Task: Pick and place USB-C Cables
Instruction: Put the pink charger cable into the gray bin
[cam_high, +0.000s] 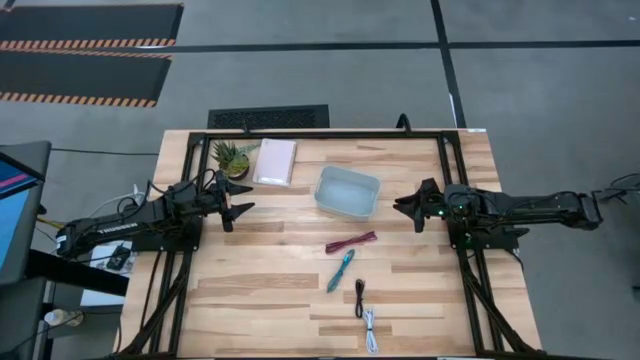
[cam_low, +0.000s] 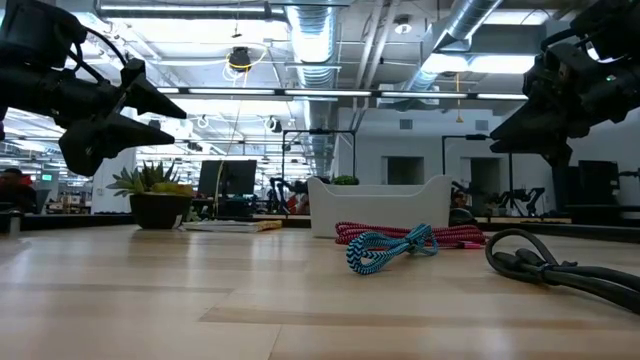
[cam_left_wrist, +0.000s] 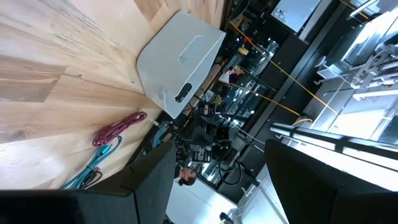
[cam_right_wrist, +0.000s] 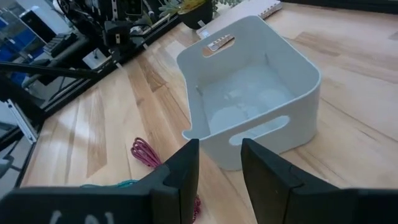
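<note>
On the pale wooden table (cam_high: 280, 300), the maroon-pink (cam_high: 351, 241), teal (cam_high: 340, 270), black (cam_high: 359, 297) and white (cam_high: 371, 330) USB-C cable bundles lie in a loose row near the front edge, none yet lifted. Behind them the pale grey plastic tray (cam_high: 372, 185) stands empty, apparently the drop-off spot. The left gripper (cam_high: 232, 207) and right gripper (cam_high: 405, 209) hover either side of it, fingers spread, holding nothing, seemingly poised to start.

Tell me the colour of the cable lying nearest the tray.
Maroon-pink: the cable just below the pale grey tray; the high view shows it best.
</note>
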